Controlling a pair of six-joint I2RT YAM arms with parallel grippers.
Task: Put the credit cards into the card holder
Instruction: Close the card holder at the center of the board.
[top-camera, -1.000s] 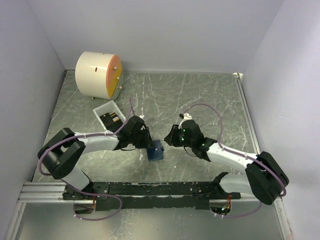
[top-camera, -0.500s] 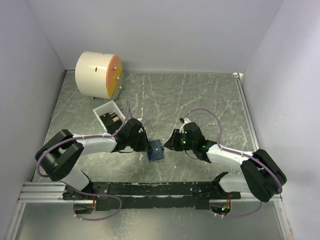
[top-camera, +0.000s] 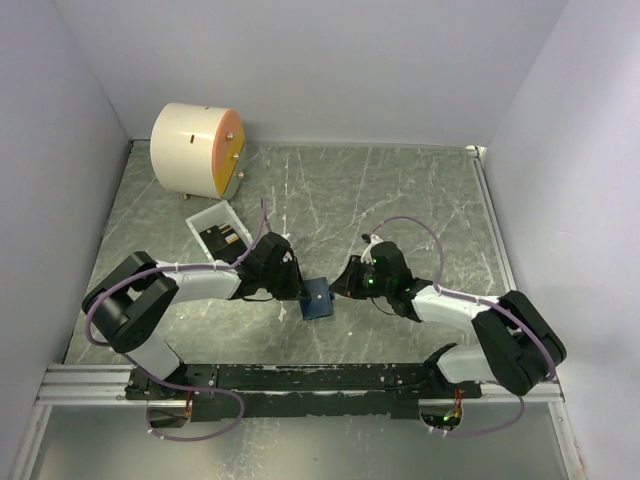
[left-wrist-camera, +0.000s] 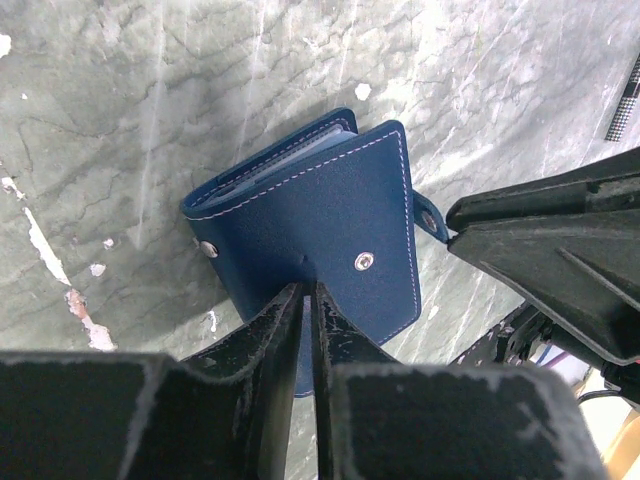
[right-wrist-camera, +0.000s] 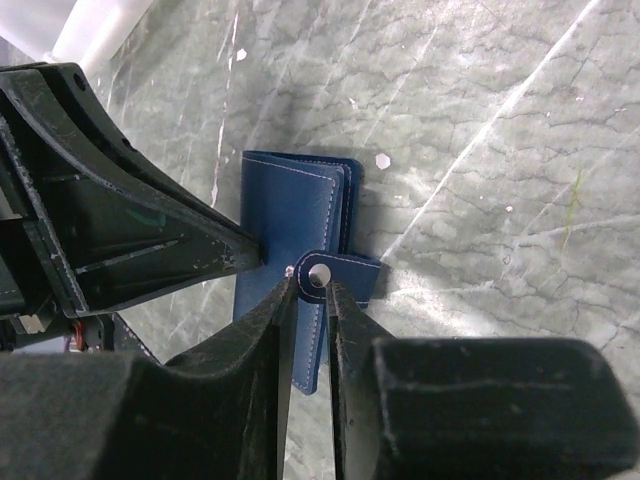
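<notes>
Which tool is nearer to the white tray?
Left. The left tool rests on the card holder's cover, on the side facing the white tray; the right tool is beyond the holder, farther from the tray.

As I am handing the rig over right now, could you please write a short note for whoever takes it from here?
Left gripper: shut, empty, its tips on the cover of the card holder, which lies folded on the table, unsnapped.
Right gripper: fingers flank the snap tab; grip not certain.
Credit cards: apparently in the white tray, far left.
Done: no card loaded.
To do: open the holder, fetch and insert both cards.
</notes>
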